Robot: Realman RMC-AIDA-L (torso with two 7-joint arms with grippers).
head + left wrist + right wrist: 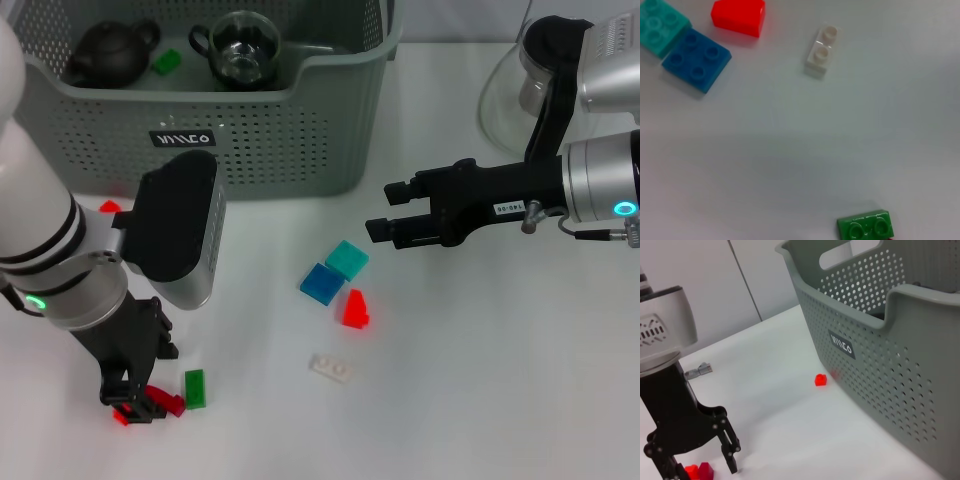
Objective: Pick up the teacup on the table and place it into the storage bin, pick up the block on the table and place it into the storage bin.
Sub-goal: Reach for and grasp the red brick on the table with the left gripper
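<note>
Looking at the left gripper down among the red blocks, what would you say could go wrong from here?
The left gripper straddles several red blocks, so it may catch two or pinch one off-centre. The green block lies right beside them and could get knocked away. The storage bin already holds a teapot and a glass teacup; a dropped block might strike the glass.

A dark brown teapot [108, 52] with a round lid knob sits upright in the far left corner of the storage bin [290, 140]. A clear glass jug [508, 98] stands on the white table [480, 390] at the far right, partly hidden. Behind the table rises a pale panelled wall [700, 275], and a small grey metal fitting sits on the left arm.
</note>
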